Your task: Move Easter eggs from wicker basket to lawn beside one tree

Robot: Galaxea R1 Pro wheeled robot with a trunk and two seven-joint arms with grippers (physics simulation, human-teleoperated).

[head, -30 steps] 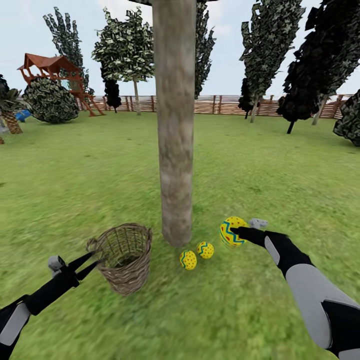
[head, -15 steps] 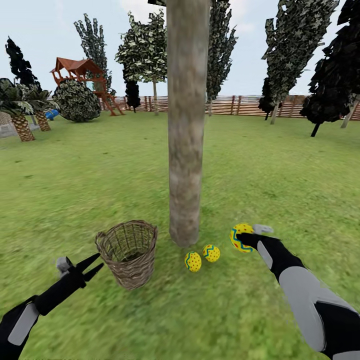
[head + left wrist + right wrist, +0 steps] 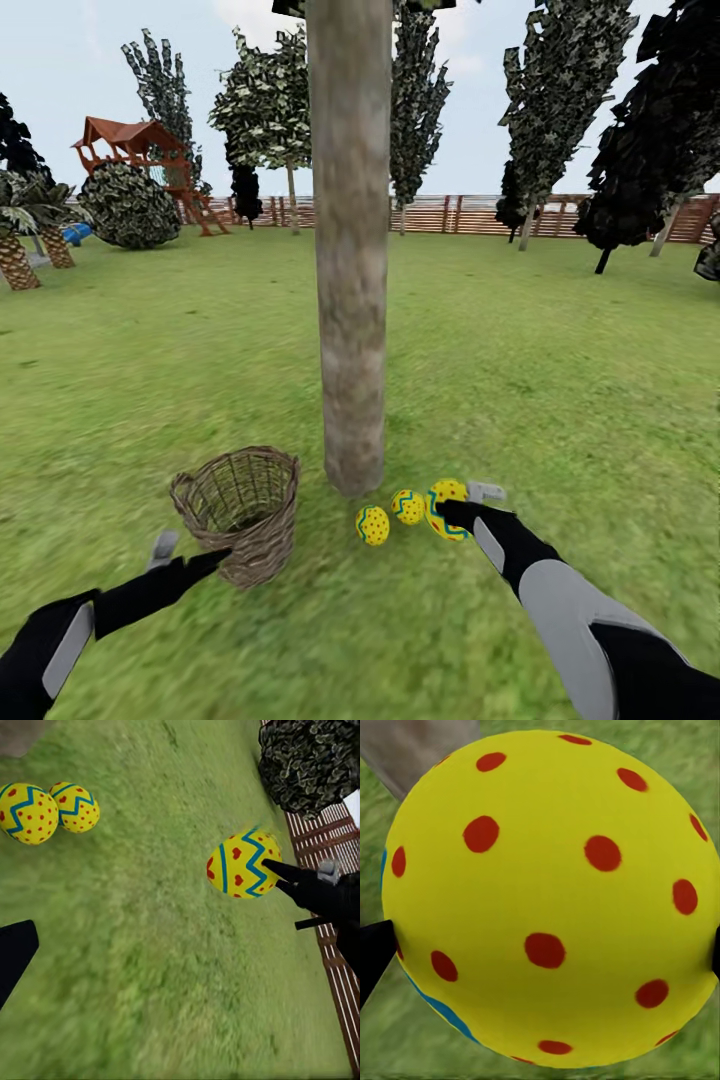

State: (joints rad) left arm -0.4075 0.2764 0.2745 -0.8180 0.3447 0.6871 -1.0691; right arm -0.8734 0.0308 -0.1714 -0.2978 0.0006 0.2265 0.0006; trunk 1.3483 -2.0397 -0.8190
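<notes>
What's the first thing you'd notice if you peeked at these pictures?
A thick tree stands right in the middle of the lawn. At its foot lie two spotted yellow eggs, and the right hand holds a third egg beside them. A basket sits on the grass to the trunk's left, with the left hand just in front of it.

A red-roofed wooden play tower (image 3: 133, 150) stands far off, with a dense round bush (image 3: 130, 207) in front of it. Nearby are two short palms (image 3: 18, 225) and a blue object (image 3: 75, 233), under pale sky (image 3: 60, 60).
</notes>
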